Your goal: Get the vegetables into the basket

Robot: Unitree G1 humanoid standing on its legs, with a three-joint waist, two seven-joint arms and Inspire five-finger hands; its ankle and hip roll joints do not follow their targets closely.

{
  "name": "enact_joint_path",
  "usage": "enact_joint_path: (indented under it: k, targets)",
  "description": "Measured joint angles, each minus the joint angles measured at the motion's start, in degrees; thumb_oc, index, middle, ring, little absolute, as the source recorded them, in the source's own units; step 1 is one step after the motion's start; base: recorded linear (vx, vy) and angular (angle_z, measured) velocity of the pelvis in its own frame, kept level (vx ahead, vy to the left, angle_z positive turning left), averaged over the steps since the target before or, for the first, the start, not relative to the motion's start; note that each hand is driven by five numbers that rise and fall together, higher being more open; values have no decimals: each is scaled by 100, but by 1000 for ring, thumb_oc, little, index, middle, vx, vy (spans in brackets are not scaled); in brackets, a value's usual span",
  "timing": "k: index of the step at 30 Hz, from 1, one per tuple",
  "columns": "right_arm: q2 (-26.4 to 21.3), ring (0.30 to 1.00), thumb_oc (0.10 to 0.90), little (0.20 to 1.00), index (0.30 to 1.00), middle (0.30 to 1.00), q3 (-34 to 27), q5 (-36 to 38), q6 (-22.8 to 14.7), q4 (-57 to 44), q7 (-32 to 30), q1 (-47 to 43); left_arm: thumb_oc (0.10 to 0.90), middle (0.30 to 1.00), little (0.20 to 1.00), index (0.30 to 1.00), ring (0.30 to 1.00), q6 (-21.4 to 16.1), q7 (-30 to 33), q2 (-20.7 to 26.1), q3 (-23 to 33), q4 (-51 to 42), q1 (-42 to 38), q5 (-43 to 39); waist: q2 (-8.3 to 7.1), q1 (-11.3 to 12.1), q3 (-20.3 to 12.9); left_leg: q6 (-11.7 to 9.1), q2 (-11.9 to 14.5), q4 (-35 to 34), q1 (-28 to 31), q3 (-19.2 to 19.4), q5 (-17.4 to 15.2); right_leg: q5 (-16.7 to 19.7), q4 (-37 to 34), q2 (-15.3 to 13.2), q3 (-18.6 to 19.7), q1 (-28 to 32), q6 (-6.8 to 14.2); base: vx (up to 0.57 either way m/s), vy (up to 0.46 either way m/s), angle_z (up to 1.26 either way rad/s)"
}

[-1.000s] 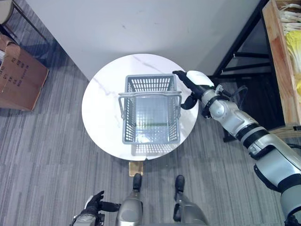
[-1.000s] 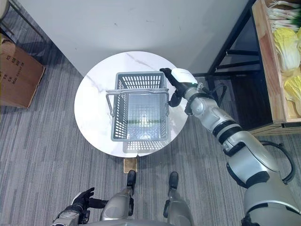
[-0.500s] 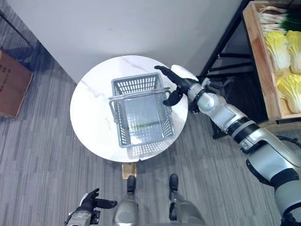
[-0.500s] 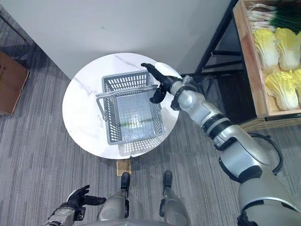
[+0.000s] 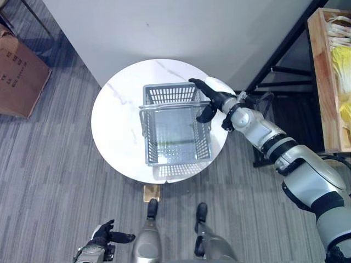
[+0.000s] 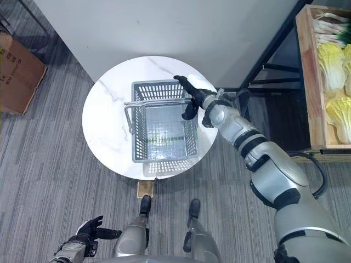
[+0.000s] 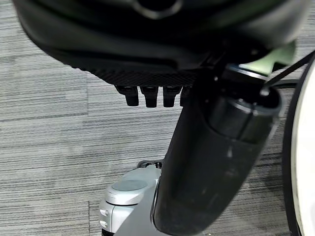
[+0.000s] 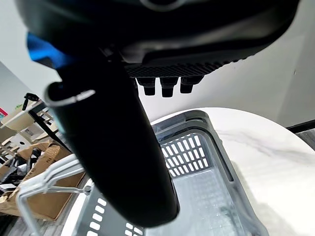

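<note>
A grey plastic basket (image 5: 147, 137) stands on the round white marble table (image 5: 118, 120), its handle raised across the top. A thin green streak shows on its floor; I cannot tell what it is. My right hand (image 5: 211, 98) is open, its fingers straight above the basket's far right corner and its thumb hanging by the handle's right end. It holds nothing. Pale yellow cabbages (image 6: 334, 66) and scallions (image 6: 329, 27) lie in a wooden crate (image 6: 306, 82) far to the right. My left hand (image 5: 101, 239) hangs open low at the left, idle.
A black metal rack frame (image 5: 285, 71) stands between the table and the crate. A grey wall (image 5: 192, 27) rises right behind the table. A cardboard box (image 5: 19, 71) sits on the carpet at the far left.
The camera has swung, so the whole picture shifts. My right hand has crept from beside the basket's right rim to over its far right corner. The left hand has stayed put.
</note>
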Motion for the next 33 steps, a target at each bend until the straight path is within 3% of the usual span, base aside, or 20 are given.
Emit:
enact_joint_path:
  k: [2, 3, 4, 7, 19, 23, 26, 30, 33]
  targets:
    - [117, 1000, 900, 1000, 1000, 1000, 2, -3, 17, 155, 4, 8, 900, 1000, 1000, 1000, 1000, -19, -3, -3, -10, -2, 1, -99, 57, 22, 18, 2, -55, 0, -20, -20, 2, -2, 0, -55, -25, -5, 2, 4, 56, 8]
    - [140, 533, 567, 533, 533, 533, 2, -21, 6, 207, 4, 6, 900, 1000, 1000, 1000, 1000, -25, -3, -2, -19, -9, 0, -98, 89, 29, 14, 7, -72, 0, -39, -36, 5, -2, 0, -72, -41, -11, 3, -3, 53, 7]
    - [149, 300, 400, 300, 300, 300, 3, -58, -1, 308, 2, -19, 900, 1000, 1000, 1000, 1000, -36, -2, -2, -38, -34, -11, -98, 115, 55, 12, 17, -83, 0, -63, -50, 13, -2, -1, -82, -49, -29, 3, -1, 35, 11]
    - [154, 300, 400, 300, 300, 300, -9, -238, 9, 876, -93, -89, 900, 1000, 1000, 1000, 1000, -81, 1, -7, -260, -130, -78, -97, 216, 153, 14, 49, -131, 1, -166, -137, 51, 2, 0, -124, -115, -85, 8, -3, 28, 13]
    - [265, 300, 400, 300, 300, 300, 57, -679, -82, 1192, -37, -41, 900, 1000, 1000, 1000, 1000, -85, -8, -9, -366, -114, -79, -72, 339, 152, -25, 70, -162, 1, -134, -139, 69, 17, 0, -155, -106, -61, 30, -2, 11, 0]
    - [-172, 300, 400, 300, 300, 300, 214, -803, 7, 56, 93, 249, 900, 1000, 1000, 1000, 1000, -9, -8, -8, -333, -112, -188, 131, 350, 27, -35, 74, -148, -22, 23, -99, 72, 24, 0, -167, -56, 49, 41, 4, 5, -6]
    - [-933, 300, 400, 300, 300, 300, 224, -852, -44, -1851, 253, 814, 900, 1000, 1000, 1000, 1000, 18, -12, -8, -258, -146, -246, 271, 347, -106, -37, 85, -150, -29, 184, 68, 59, 46, 1, -164, 99, 127, 62, 30, 1, -19]
    - [-1480, 300, 400, 300, 300, 300, -23, -828, -106, -2959, 452, 1552, 900, 1000, 1000, 1000, 1000, 53, -42, -35, 75, -94, -224, 535, 337, -326, -44, 95, -137, -33, 417, 220, 2, 45, 0, -152, 236, 276, 67, 49, -7, -20]
    - [-1526, 300, 400, 300, 300, 300, -364, -557, -256, -3333, 565, 2248, 900, 1000, 1000, 1000, 1000, 114, -38, -56, 173, -70, 78, 710, 328, -534, -125, 120, -138, -35, 600, 404, -78, 43, -1, -141, 415, 351, 72, 38, -19, -36]
